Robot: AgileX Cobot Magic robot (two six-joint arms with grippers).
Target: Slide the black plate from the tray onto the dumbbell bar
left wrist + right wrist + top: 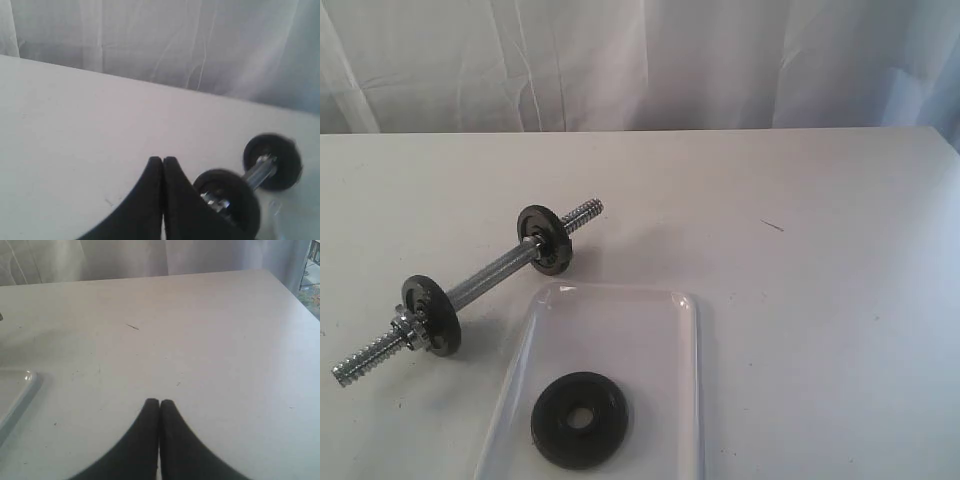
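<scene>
The black plate (pixel 580 419) lies flat in the near part of the white translucent tray (pixel 665 330), hole upward. The dumbbell bar (pixel 485 277) rests on the table left of the tray, slanting from near left to far right, with two small black discs and a chrome collar nut on it. In the left wrist view the bar (pixel 260 170) and its discs show beyond my left gripper (pixel 163 160), which is shut on nothing. My right gripper (pixel 159 402) is shut and empty above bare table, with a tray corner (pixel 22 382) off to one side. Neither gripper shows in the exterior view.
The white table (pixel 820 250) ends at a pale curtain (pixel 640 60) along the far edge. A small dark scratch mark (pixel 772 226) lies on the table's right half. The table's corner (pixel 280 280) shows in the right wrist view.
</scene>
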